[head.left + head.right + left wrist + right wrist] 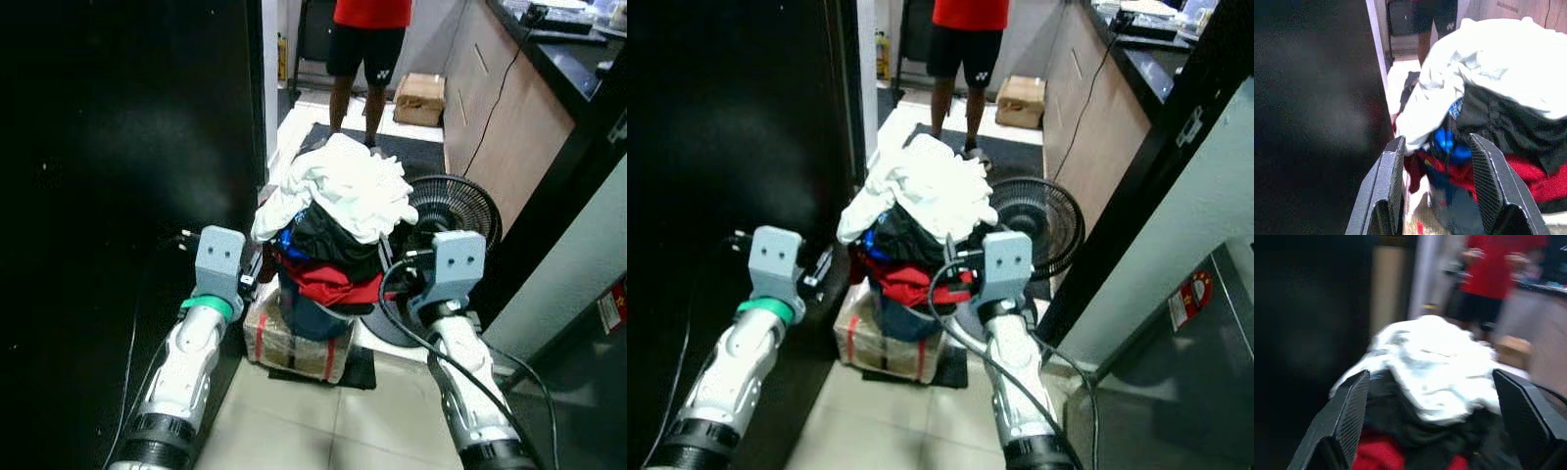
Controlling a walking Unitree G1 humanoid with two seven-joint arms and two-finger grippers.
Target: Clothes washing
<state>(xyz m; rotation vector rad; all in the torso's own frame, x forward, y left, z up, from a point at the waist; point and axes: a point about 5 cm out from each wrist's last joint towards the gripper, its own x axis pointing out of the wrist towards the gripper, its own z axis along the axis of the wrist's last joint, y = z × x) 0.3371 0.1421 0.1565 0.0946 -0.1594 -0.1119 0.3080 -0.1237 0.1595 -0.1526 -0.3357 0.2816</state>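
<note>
Jaws on both sides stand spread apart and empty: the left gripper (pixel 1437 186) frames the near flank of the laundry pile (pixel 338 225), and the right gripper (pixel 1437 426) brackets its crown, each set of long black fingers ribbed on the inner face. That pile lies straight ahead of both arms, between them, heaped up tall in a dark blue basket (pixel 312 318) which rests on a strapped cardboard box (pixel 294 345) on the tiled floor (pixel 294 421). Its long axis runs upright, and by the head views the two arms look about equally near, the left at the side by the black cabinet (pixel 118 147), the right at the side by the floor fan (pixel 456 208). On top sits a crumpled white cloth (pixel 353 181), soft and loosely folded, draping over one side; under it a limp black garment (pixel 338 245), a patch of blue fabric (pixel 1447 142), then a red garment (pixel 328 284) bulging over the rim. Further off, a person (pixel 367 44) in a red shirt stands by a cardboard carton (pixel 419 98), with a dark worktop (pixel 568 59) along the right wall.
</note>
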